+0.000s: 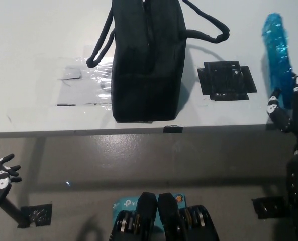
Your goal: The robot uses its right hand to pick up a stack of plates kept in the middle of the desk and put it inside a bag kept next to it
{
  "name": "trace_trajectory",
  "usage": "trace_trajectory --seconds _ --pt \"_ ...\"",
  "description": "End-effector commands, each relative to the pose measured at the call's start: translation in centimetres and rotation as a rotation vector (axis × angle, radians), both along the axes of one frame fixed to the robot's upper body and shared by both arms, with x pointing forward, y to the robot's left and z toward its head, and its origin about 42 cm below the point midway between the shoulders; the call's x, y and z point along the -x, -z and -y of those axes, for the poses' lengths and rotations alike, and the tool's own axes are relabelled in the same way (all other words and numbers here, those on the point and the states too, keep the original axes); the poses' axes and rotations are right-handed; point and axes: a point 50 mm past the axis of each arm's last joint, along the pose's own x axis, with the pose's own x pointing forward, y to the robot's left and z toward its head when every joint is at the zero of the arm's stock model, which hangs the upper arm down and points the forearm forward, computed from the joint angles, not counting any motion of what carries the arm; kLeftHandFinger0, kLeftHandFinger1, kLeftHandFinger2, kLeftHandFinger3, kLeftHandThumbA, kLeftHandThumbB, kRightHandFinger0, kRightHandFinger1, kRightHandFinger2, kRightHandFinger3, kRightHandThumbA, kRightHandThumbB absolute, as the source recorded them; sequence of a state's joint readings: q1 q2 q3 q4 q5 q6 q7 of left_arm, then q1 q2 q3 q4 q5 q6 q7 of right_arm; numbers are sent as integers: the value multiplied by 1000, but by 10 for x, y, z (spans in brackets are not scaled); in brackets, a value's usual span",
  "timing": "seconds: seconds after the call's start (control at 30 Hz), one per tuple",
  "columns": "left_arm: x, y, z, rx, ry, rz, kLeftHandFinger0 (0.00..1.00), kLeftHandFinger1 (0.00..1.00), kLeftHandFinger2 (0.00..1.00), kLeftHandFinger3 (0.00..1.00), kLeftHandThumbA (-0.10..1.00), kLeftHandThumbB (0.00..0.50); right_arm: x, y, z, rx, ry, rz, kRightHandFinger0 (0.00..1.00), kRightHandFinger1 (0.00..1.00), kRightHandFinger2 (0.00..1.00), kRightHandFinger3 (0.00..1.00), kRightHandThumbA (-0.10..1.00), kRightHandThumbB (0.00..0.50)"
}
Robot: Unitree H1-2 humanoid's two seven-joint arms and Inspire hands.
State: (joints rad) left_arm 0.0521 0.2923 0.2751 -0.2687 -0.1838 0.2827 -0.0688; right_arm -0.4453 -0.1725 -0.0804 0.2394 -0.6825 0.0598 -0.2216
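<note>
My black right hand (291,106) is shut on the stack of blue plates (278,50) at the right edge of the head view. The stack is lifted off the white desk (33,45) and turned on edge, so it shows as a narrow blue strip. The black bag (147,57) stands upright on the desk left of the plates, its zipped top facing the camera and its handles (209,27) spread to both sides. My black left hand (0,168) rests low at the left, below the desk edge, fingers apart and holding nothing.
A black taped square (226,80) marks the desk between the bag and the plates. Clear tape patches (83,80) lie left of the bag. The desk's front edge (88,132) runs across the middle; grey floor with black tape marks (35,214) lies below.
</note>
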Motion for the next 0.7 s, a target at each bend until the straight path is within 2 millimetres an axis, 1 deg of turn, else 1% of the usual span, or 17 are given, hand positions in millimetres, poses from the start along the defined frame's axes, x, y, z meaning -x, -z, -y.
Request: trace_trajectory --seconds 0.0,0.07,0.1,0.13,0.17,0.2,0.23,0.3,0.33,0.37,0.4,0.47,0.5,0.53,0.57,0.6,0.67 --pt "3 -19 -1 -55 25 73 656 738 842 1000 -100 5 10 -132 13 -813 -338 252 0 0 313 304 -100 134" --pt "3 -20 0 -57 29 75 659 739 842 1000 -100 11 10 -139 11 -800 -364 256 0 0 309 313 -100 116" --pt "3 -19 0 -55 32 76 661 741 843 1000 -100 9 10 -143 9 -792 -364 255 0 0 314 308 -100 123" --pt "2 -19 0 -59 37 77 661 742 845 1000 -100 11 9 -148 7 -788 -395 262 0 0 314 311 -100 115" --pt "2 -19 -1 -61 36 75 662 745 852 1000 -100 22 8 -157 2 -783 -417 274 0 0 322 326 -100 127" --pt "2 -19 -1 -62 36 74 662 746 855 1000 -100 22 8 -161 1 -783 -425 277 0 0 322 327 -100 127" --pt "2 -19 0 -59 29 69 664 749 858 1000 -100 20 8 -174 -5 -777 -436 288 0 0 330 294 -100 114" --pt "2 -20 0 -58 28 71 666 748 856 1000 -100 18 9 -183 -10 -793 -442 299 0 0 296 248 -100 123" --pt "2 -21 -1 -63 33 76 666 744 851 1000 -100 22 9 -191 -14 -794 -463 314 0 0 260 169 -100 115" --pt "2 -21 -1 -63 35 77 665 742 849 1000 -100 22 9 -195 -15 -782 -470 326 0 0 231 128 -100 120" --pt "2 -20 -2 -61 34 75 665 741 847 1000 -100 23 9 -200 -18 -778 -476 332 0 0 219 111 -100 126" --pt "2 -20 -2 -64 35 75 660 741 845 1000 -100 23 10 -207 -21 -775 -481 344 0 0 223 87 -100 158" --pt "2 -20 -1 -64 35 73 658 740 844 1000 -100 23 10 -209 -22 -775 -483 344 0 0 226 86 -100 161" --pt "2 -20 -1 -62 37 74 656 740 846 1000 -100 18 10 -213 -23 -773 -494 348 0 0 240 85 -100 190" --pt "1 -20 -1 -60 36 76 654 738 844 1000 -100 17 9 -220 -25 -754 -523 365 0 0 239 89 -100 173" --pt "1 -19 -1 -57 34 75 654 739 844 1000 -100 20 8 -222 -26 -749 -534 369 0 0 238 88 -100 193" --pt "2 -19 1 -61 36 71 649 740 849 1000 -100 17 6 -228 -27 -743 -552 370 0 0 240 96 -100 209"
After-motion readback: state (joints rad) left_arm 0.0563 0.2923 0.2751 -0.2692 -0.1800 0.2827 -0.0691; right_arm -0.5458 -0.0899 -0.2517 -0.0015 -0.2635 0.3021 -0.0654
